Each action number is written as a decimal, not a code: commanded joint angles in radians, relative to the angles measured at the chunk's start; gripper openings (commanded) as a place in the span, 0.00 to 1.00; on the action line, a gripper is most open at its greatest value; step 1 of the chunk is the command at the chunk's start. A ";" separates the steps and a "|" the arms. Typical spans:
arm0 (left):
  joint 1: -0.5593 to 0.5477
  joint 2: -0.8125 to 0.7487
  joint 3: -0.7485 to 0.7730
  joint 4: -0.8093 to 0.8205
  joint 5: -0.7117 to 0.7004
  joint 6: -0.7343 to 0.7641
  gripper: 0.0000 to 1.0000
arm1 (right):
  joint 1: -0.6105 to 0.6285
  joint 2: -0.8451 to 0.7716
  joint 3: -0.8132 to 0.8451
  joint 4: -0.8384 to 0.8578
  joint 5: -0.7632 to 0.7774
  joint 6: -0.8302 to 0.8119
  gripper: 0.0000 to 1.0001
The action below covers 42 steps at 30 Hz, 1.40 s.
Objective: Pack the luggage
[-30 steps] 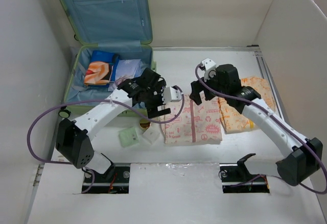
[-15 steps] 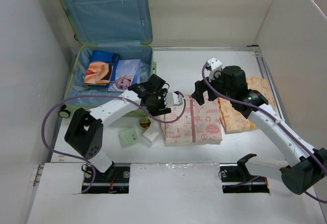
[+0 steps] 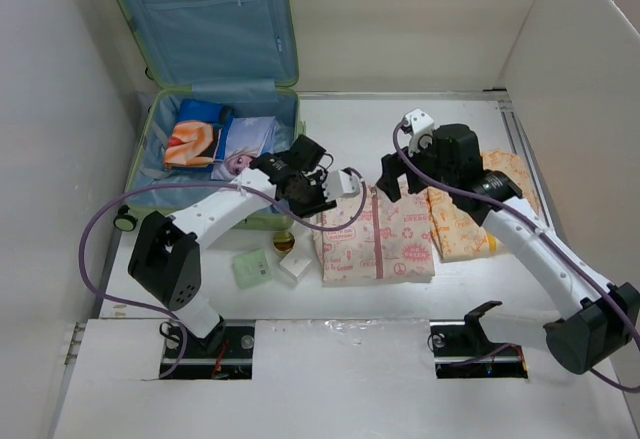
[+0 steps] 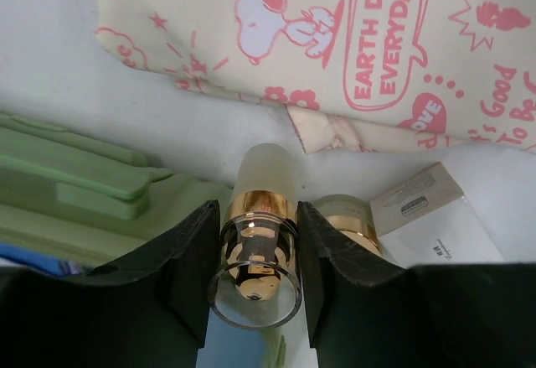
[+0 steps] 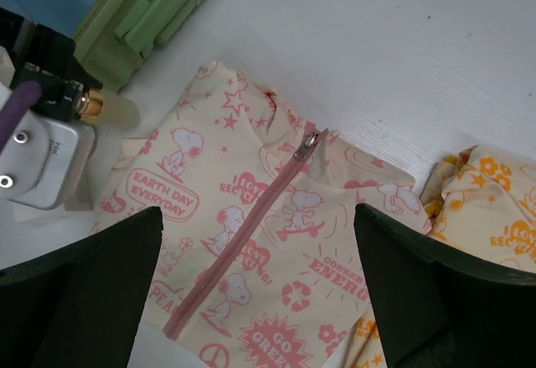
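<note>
the luggage (image 3: 205, 29) lies open at the upper left of the top view, with its lid propped upright and the blue lining showing. its lower half holds folded clothes: an orange and blue piece (image 3: 195, 139) on the left and a pale printed piece (image 3: 252, 137) beside it. just outside its green front wall, the left claw (image 4: 255, 217) is clenched on a bottle (image 4: 266, 175) with a gold collar and frosted cap. a gold-lidded jar (image 4: 347, 217) and a white box (image 4: 423, 217) sit just in front of the bottle. the right claw (image 5: 260, 251) is spread wide above a pink-printed zip pouch (image 5: 209, 217), grasping nothing.
</note>
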<state>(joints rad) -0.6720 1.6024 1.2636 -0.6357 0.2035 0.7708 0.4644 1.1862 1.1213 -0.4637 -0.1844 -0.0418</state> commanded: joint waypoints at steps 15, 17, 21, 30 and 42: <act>0.028 -0.067 0.209 0.096 -0.082 -0.197 0.00 | -0.013 0.050 0.118 0.007 0.000 -0.036 1.00; 0.028 -0.078 0.261 0.096 -0.093 -0.206 0.00 | -0.013 0.050 0.118 0.007 -0.009 -0.046 1.00; 0.040 -0.078 0.359 0.080 -0.102 -0.260 0.00 | -0.023 0.078 0.138 0.016 -0.018 -0.046 1.00; 0.095 -0.019 0.617 -0.018 -0.269 -0.343 0.00 | -0.032 0.202 0.242 0.043 -0.059 -0.084 1.00; 0.236 0.062 0.563 -0.131 -0.282 -0.353 0.00 | -0.096 0.539 0.526 0.043 -0.207 -0.104 1.00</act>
<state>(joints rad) -0.4755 1.6314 1.8400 -0.7258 -0.0902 0.4377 0.3901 1.6855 1.5730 -0.4442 -0.3229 -0.1287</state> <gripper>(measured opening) 0.352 0.998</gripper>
